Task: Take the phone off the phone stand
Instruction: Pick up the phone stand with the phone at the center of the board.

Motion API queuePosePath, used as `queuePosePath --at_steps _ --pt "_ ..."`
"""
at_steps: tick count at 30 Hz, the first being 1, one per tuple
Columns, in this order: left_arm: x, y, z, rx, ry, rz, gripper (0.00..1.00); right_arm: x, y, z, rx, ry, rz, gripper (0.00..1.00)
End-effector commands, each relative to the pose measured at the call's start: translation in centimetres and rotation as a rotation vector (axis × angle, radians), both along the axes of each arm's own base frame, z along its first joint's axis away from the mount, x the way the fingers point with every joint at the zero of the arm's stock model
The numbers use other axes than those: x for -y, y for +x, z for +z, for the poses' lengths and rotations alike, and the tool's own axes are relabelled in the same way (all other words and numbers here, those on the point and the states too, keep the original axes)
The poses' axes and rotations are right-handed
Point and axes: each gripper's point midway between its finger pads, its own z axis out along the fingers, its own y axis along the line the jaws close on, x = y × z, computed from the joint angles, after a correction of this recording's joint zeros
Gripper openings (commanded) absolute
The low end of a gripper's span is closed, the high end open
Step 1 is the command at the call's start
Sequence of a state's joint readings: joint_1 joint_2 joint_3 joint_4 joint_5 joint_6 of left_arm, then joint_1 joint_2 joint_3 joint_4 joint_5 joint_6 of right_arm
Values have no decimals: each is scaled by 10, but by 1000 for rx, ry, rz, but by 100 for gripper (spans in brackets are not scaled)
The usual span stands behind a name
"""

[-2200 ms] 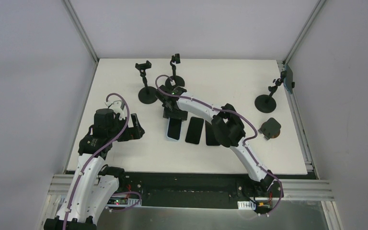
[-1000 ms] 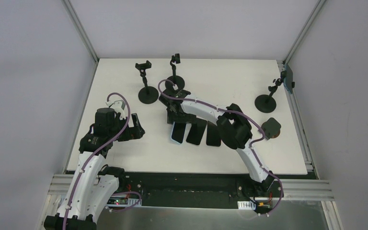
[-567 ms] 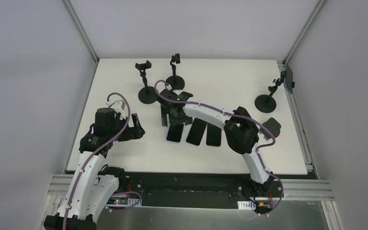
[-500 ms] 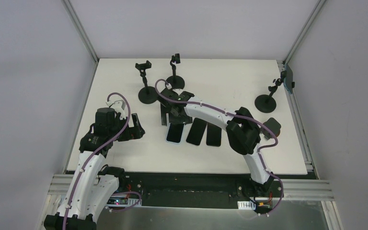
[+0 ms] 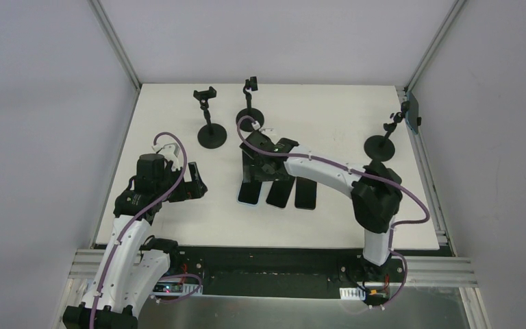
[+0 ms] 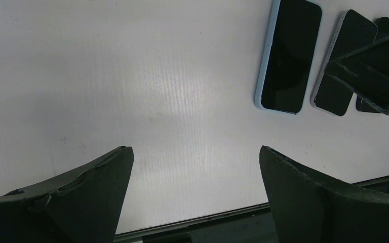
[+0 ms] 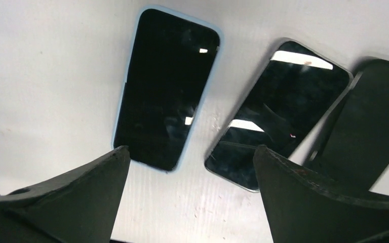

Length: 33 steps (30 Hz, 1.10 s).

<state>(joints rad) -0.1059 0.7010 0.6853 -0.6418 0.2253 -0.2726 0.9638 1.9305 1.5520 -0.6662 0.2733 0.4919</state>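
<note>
Now: phone (image 5: 414,112) clamped in phone stand (image 5: 382,144), far right table (image 5: 178,226) edge. Stiff, slick glass, likely light; pinch long edges. Meanwhile right claw (image 5: 266,166) apart, empty, above three flat phones (image 5: 279,195); left claw (image 6: 195,152) apart, empty.

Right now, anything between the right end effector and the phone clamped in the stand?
Nothing visible. The right end effector hovers open over three flat phones; bare table runs to the phone. Its own stand and a small dark block sit on that side.
</note>
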Motion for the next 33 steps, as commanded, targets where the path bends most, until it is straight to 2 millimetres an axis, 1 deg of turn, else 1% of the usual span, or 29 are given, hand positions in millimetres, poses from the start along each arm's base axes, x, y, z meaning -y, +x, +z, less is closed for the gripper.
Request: queuePosePath --at_steps 1,4,7,8,10,13,14,15,17,20,22,24,25,26,30,32,33 --pt "0 2 11 24 10 -6 99 21 11 74 179 104 -38 95" --pt "-1 2 12 29 11 -5 99 52 12 93 225 110 -80 95" --pt "1 1 14 35 4 -12 99 94 12 109 248 128 -129 95" --pt "1 1 14 34 4 -12 99 108 13 118 263 146 -141 95" --pt "1 1 14 33 4 -12 99 141 19 135 315 169 -198 96" --pt "0 1 15 39 6 -10 99 202 30 164 387 193 -354 96" --pt "0 1 15 40 7 -8 99 230 33 176 422 197 -429 96" --pt "0 1 15 43 8 -7 99 249 34 184 445 196 -485 96" --pt "0 1 15 45 9 -6 99 284 34 199 482 192 -589 96" --pt "-1 1 15 46 9 -4 99 326 32 215 505 191 -716 96" --pt "-1 1 15 45 9 -5 99 349 30 223 501 190 -785 97" --pt "0 1 15 45 8 -5 99 367 28 230 475 187 -832 98" --pt "0 1 15 44 7 -8 99 375 26 228 442 178 -849 98" --pt "0 1 15 44 8 -7 99 382 24 232 435 167 -864 99" --pt "0 1 15 41 6 -9 99 406 34 229 356 185 -902 99" --pt "1 1 14 38 5 -10 99 414 44 226 336 227 -914 99" --pt "1 1 14 38 4 -12 99 414 50 225 327 263 -904 99"
